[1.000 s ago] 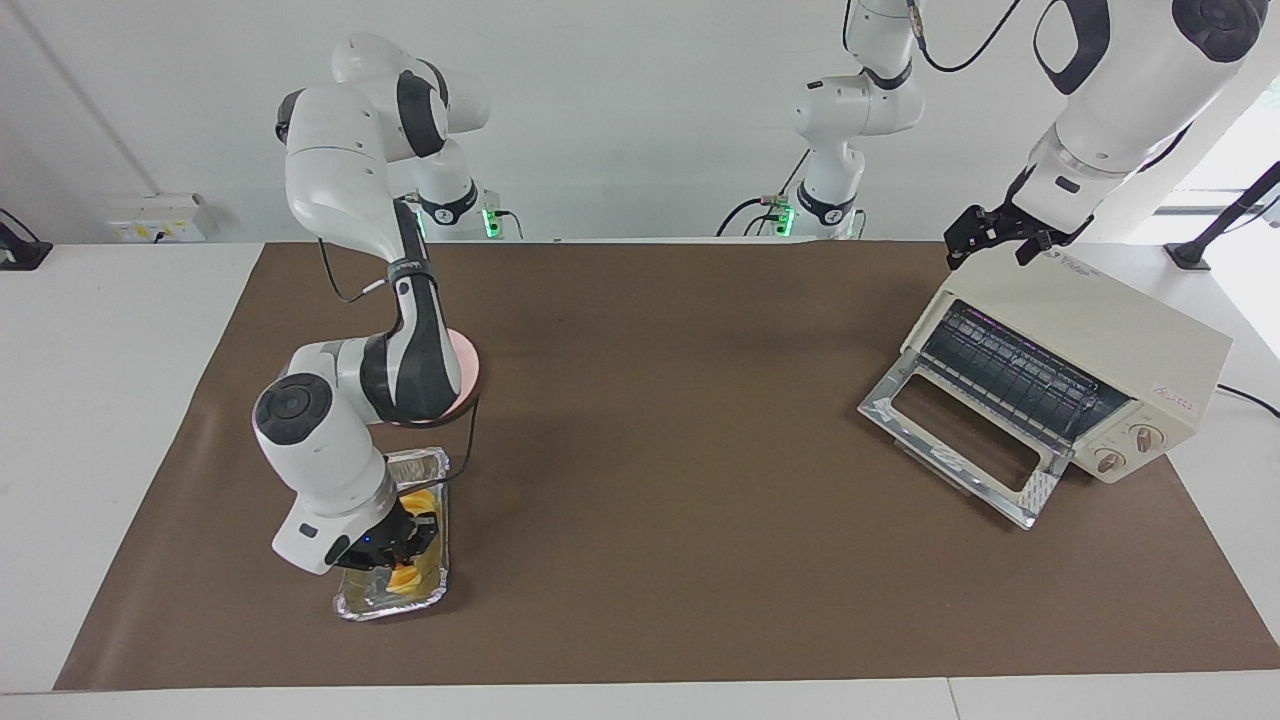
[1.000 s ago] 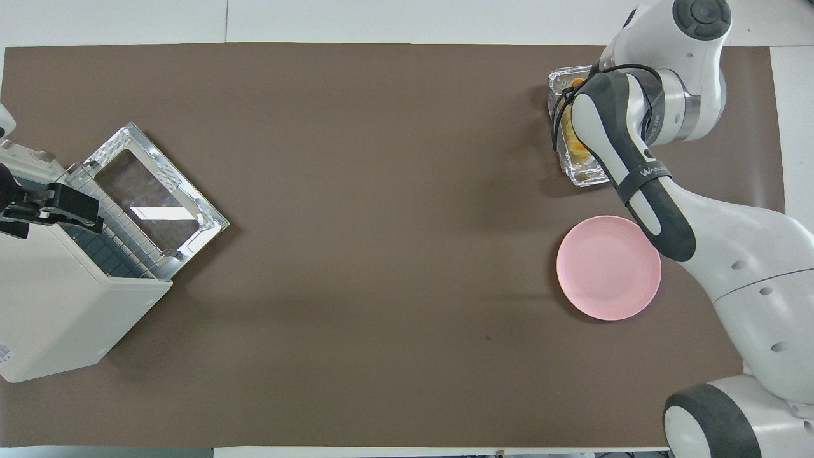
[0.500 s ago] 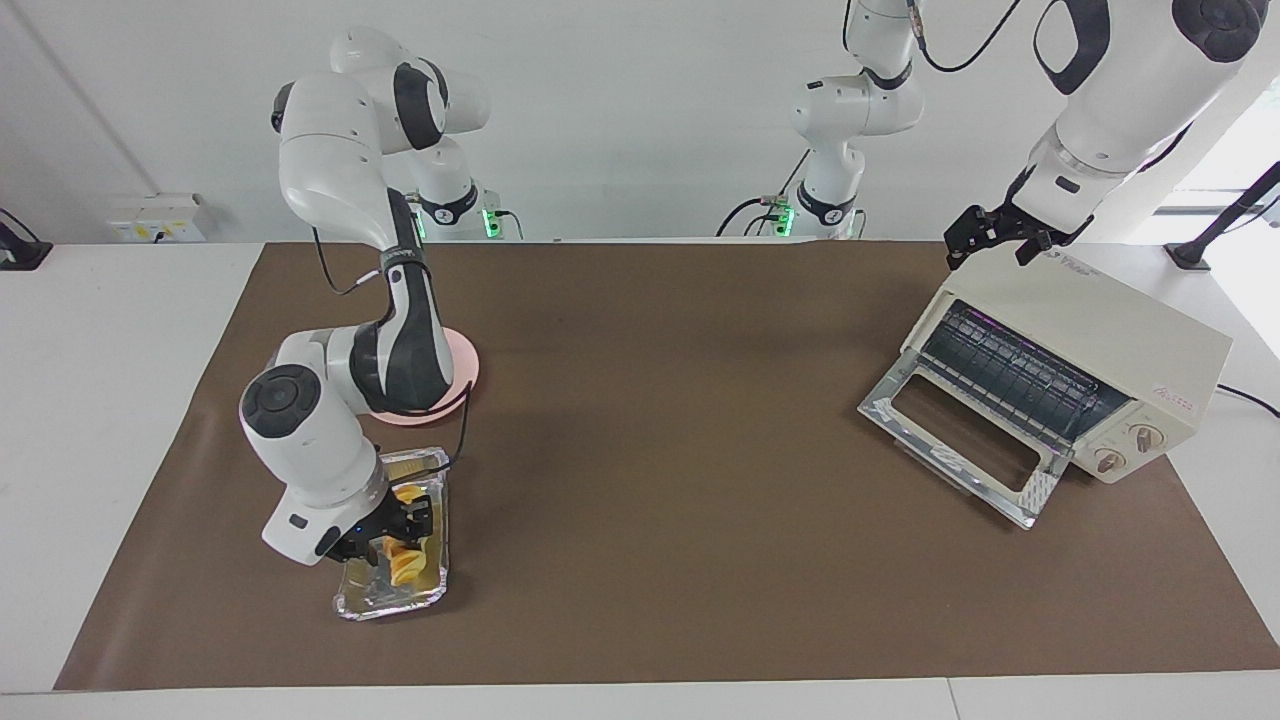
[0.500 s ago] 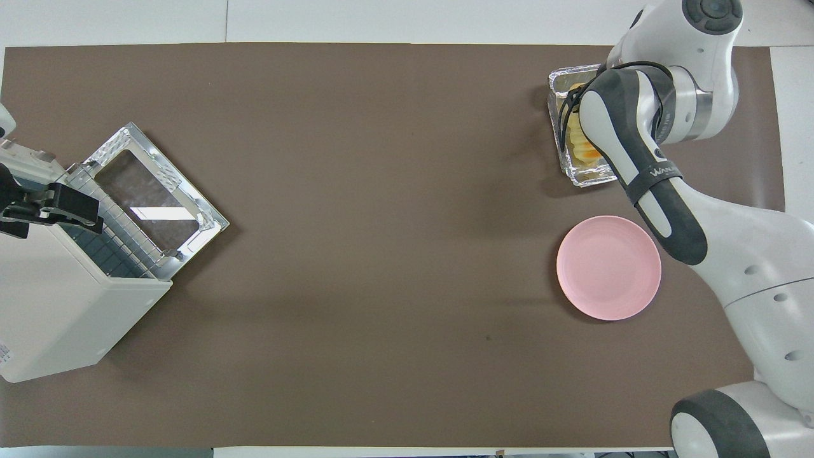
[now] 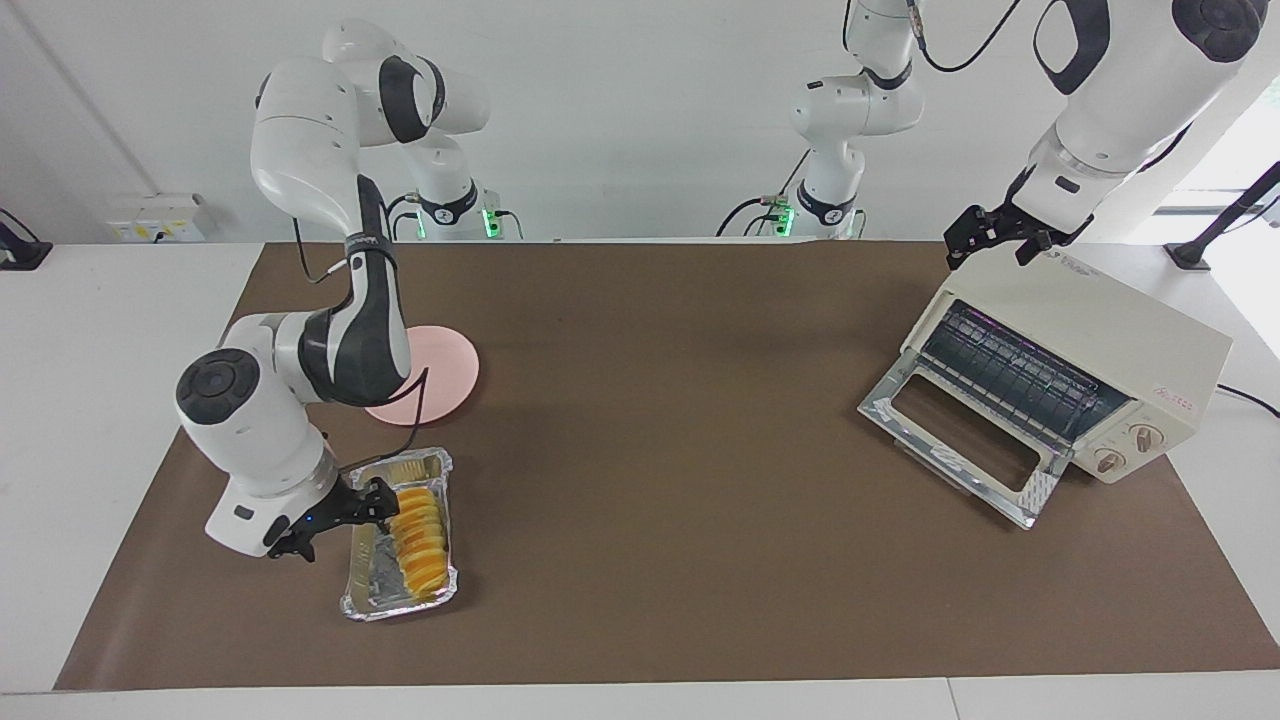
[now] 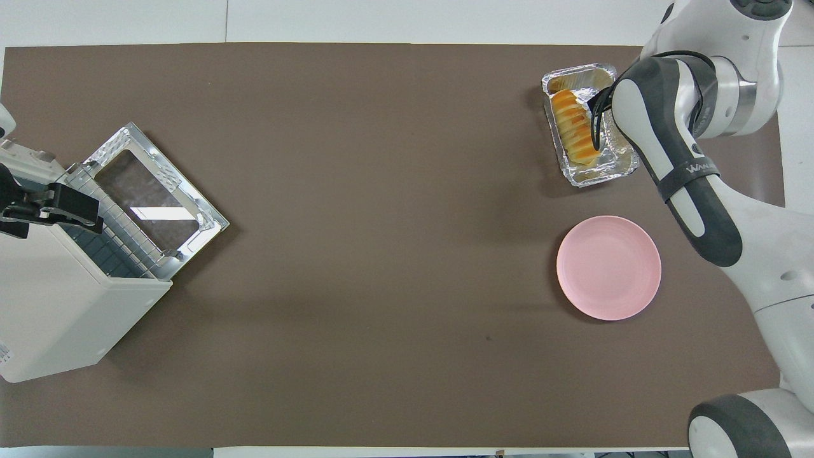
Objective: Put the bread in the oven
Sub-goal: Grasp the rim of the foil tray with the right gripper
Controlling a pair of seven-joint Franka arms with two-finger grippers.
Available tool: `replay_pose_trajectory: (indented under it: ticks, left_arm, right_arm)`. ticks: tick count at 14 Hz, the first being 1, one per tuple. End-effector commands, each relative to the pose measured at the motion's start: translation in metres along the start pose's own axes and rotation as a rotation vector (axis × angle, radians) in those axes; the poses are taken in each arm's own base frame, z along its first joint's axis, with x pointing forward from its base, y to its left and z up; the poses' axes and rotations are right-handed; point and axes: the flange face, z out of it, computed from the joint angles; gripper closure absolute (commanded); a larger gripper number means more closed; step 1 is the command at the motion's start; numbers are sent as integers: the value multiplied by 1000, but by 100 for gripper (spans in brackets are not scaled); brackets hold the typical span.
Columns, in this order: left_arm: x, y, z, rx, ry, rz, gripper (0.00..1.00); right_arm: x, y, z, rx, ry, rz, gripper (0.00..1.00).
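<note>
The bread, a ridged golden loaf, lies lengthwise in a crinkled foil tray at the right arm's end of the table. My right gripper is low over the mat at the tray's edge, open and empty, clear of the loaf. In the overhead view my forearm hides it. The cream oven stands at the left arm's end with its glass door dropped open and the wire rack showing. My left gripper waits open over the oven's top.
A round pink plate lies nearer to the robots than the foil tray, beside my right forearm. A brown mat covers the table between tray and oven. The oven's knobs face away from the robots.
My right gripper opened, let go of the bread and drew off the tray toward the right arm's end of the table. The loaf now lies flat in the tray. The left arm stayed still.
</note>
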Motion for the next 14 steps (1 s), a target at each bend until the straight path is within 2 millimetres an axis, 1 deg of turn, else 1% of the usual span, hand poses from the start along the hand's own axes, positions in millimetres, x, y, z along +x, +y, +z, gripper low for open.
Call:
replay_pose_trajectory:
  ticks: [1, 2, 3, 4, 5, 7, 10, 14]
  left_arm:
    - [-9, -3, -3, -8, 8, 0, 0]
    - [-9, -3, -3, -8, 8, 0, 0]
    - [-9, -3, -3, -8, 8, 0, 0]
    - [-9, -3, -3, -8, 8, 0, 0]
    - [-9, -3, -3, -10, 7, 0, 0]
    - [-9, -3, -3, -8, 8, 0, 0]
    - [-9, -3, -3, -8, 8, 0, 0]
    - [-9, -3, -3, -8, 8, 0, 0]
  right_arm:
    - [-7, 1, 23, -17, 19, -30, 1]
    - [-9, -1, 30, -19, 29, -31, 4]
    - [-10, -1, 36, -21, 36, -31, 5]
    - [-12, -1, 42, -22, 44, -29, 12]
    - [-15, -2, 47, -21, 45, -28, 26]
    - [-15, -3, 46, -14, 37, -28, 100]
    - [-15, -7, 48, -4, 42, -16, 100]
    - [-17, -6, 46, 4, 23, -16, 100]
